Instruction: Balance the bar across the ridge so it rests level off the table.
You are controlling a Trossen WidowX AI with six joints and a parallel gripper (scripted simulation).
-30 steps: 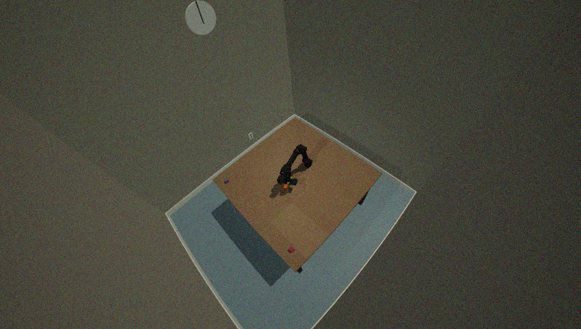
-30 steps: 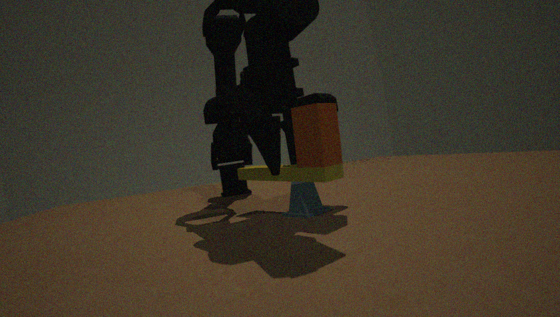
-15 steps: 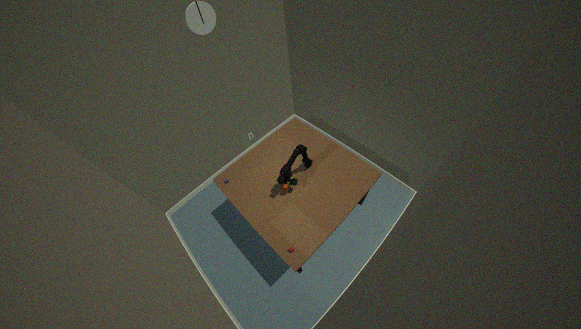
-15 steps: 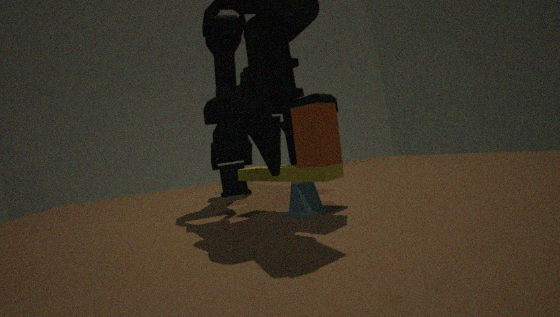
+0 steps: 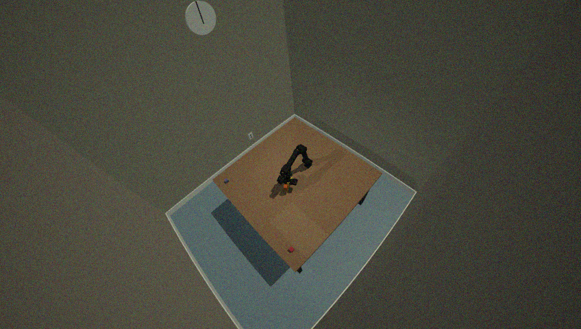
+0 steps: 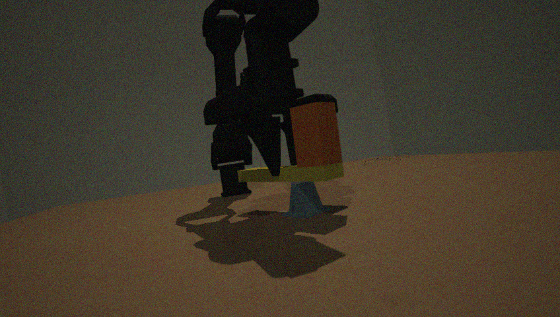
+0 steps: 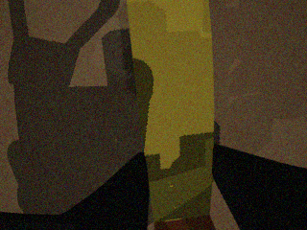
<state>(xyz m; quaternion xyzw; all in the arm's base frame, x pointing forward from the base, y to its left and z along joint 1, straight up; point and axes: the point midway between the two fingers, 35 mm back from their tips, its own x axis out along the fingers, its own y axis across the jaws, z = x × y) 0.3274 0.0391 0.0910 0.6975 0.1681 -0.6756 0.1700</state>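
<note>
The yellow bar is close to level, clear of the table. An orange block stands on one end of it; its reddish edge shows at the bottom of the wrist view. The blue ridge stands on the table under the bar, nearer the block's end. Its top meets the bar's underside in the exterior view; whether they touch is unclear. My black gripper points down and is shut on the bar, one finger on each side, beside the orange block.
On the wooden table, a red cube lies near the front corner and a small purple-blue block near the left corner. Both are far from the arm. The arm's shadow falls around the ridge.
</note>
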